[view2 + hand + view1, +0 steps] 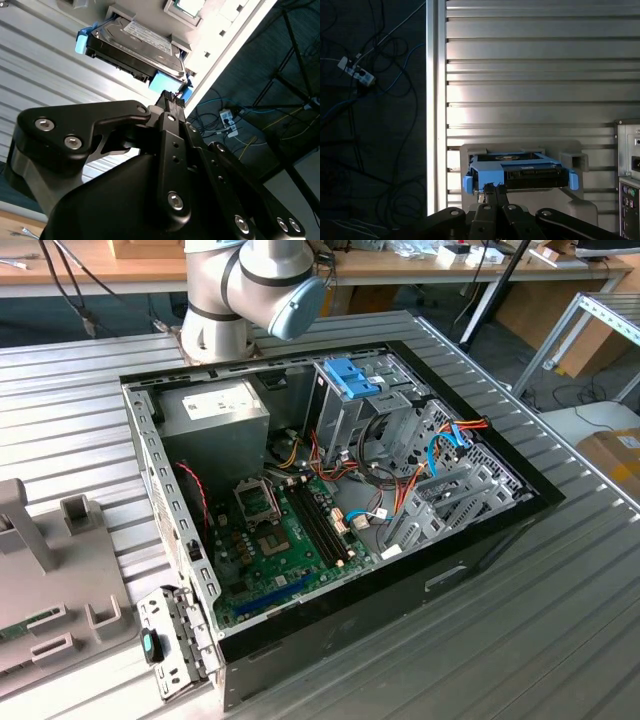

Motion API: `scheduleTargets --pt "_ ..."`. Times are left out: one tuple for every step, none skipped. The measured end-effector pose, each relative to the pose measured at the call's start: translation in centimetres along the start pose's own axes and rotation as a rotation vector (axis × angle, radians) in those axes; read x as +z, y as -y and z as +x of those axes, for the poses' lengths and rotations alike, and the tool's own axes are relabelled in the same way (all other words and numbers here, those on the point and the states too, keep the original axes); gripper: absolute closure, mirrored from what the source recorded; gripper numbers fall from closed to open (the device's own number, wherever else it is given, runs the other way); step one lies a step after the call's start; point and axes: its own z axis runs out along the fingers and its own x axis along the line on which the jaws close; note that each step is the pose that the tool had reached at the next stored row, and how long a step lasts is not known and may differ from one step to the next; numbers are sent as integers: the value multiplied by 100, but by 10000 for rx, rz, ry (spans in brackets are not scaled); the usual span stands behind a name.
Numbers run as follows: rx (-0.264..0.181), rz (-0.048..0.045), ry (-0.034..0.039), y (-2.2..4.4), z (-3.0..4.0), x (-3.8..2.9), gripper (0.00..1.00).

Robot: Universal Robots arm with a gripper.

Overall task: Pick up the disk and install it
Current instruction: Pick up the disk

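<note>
**Position of the workpiece.** The disk (pixel 135 47) stands on edge in a grey holder (pixel 572 160) on the ribbed metal surface (pixel 530 75), just beside the rear panel of the computer case (pixel 627 165). In the exterior view the case (pixel 470 580) stands open, with its drive cage exposed.

**State of the gripper.** In both wrist views the gripper (pixel 493 189) stands at the near end of the disk. The fingers (pixel 176 102) are drawn together with no gap visible between the tips. They meet the blue end tab (pixel 160 82) and appear to pinch it. The disk has not left the holder.

**Handling characteristics (assessment).**
- The body is rigid metal and probably heavy for its size. It will not flex.
- The label face and the flanks are smooth. A hold there is likely to slip.
- The blue side rail (pixel 82 42) and the end tab are thin plastic and may bend or snap under side load.
- A drive is sensitive to shock. Avoid knocks against the holder walls.

**Recommended hold.** Take the end tab centrally, so that the disk hangs level and does not twist.
</note>
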Motion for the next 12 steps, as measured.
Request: scheduleTargets --pt "-140 3 -5 0 0 0 89" --pt "-302 4 -11 0 0 1 89" --pt "-420 5 -15 0 0 1 89" --pt "-771 11 -29 0 0 0 89" --pt "-1025 14 -39 0 0 0 89" --pt "-1203 17 -46 0 0 1 89" --pt "-1796 24 -69 -1 0 1 89" --pt "-2089 28 -80 -2 0 1 89" --pt "-2400 33 -93 -2 0 1 89" --pt "-2785 38 -107 -3 0 1 89" --pt "-2977 41 -115 -3 0 1 89" --pt "-3326 45 -128 -3 0 2 89"
